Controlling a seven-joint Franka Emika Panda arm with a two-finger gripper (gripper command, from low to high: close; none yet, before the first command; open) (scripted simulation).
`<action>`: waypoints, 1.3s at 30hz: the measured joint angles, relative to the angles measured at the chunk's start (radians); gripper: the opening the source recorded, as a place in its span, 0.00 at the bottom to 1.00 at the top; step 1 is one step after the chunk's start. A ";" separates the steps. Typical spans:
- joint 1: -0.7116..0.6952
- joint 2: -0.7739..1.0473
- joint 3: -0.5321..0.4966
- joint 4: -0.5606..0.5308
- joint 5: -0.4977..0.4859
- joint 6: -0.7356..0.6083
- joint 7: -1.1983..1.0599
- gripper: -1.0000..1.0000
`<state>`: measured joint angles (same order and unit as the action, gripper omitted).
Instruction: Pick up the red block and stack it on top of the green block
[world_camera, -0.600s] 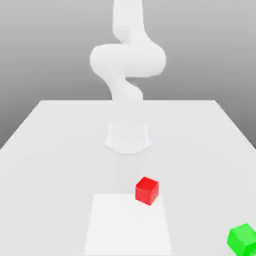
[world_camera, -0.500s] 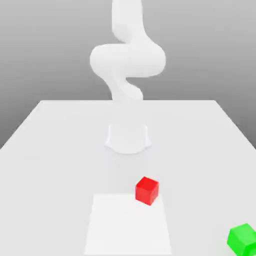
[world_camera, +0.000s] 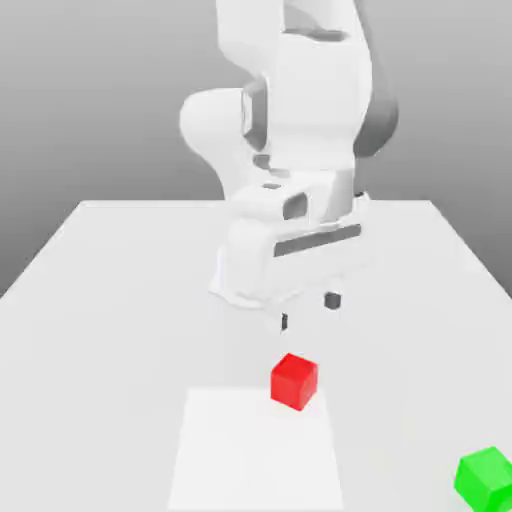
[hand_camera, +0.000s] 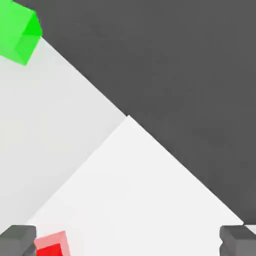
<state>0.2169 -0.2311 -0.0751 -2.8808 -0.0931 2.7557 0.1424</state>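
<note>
The red block (world_camera: 294, 381) rests on the white table (world_camera: 110, 300), at the far corner of a paler square patch (world_camera: 255, 455). My gripper (world_camera: 308, 311) hangs a little above and behind the red block, open, with nothing between its dark fingertips (world_camera: 332, 300). The green block (world_camera: 486, 478) sits near the front edge at the exterior view's right, well apart from the red one. In the hand view the red block (hand_camera: 51, 246) lies close to one fingertip (hand_camera: 17, 240), the gripper (hand_camera: 127, 245) is spread wide, and the green block (hand_camera: 19, 31) is far off.
The arm's white base (world_camera: 255, 275) stands on the table behind the gripper. Beyond the table's edge (hand_camera: 165, 150) the floor is dark grey. Bare table surface lies between the two blocks.
The arm's upper links and hand have come into the exterior view, above and behind the red block. Neither block has moved.
</note>
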 joint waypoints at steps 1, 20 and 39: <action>0.014 0.025 -0.011 -0.028 0.007 0.022 -0.041 0.50; -0.016 0.401 0.058 -0.051 0.130 0.347 -0.213 0.00; 0.004 0.174 0.017 -0.074 0.049 0.145 -0.152 0.00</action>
<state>0.2209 -0.0571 -0.0582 -2.9549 -0.0438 2.9003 -0.0093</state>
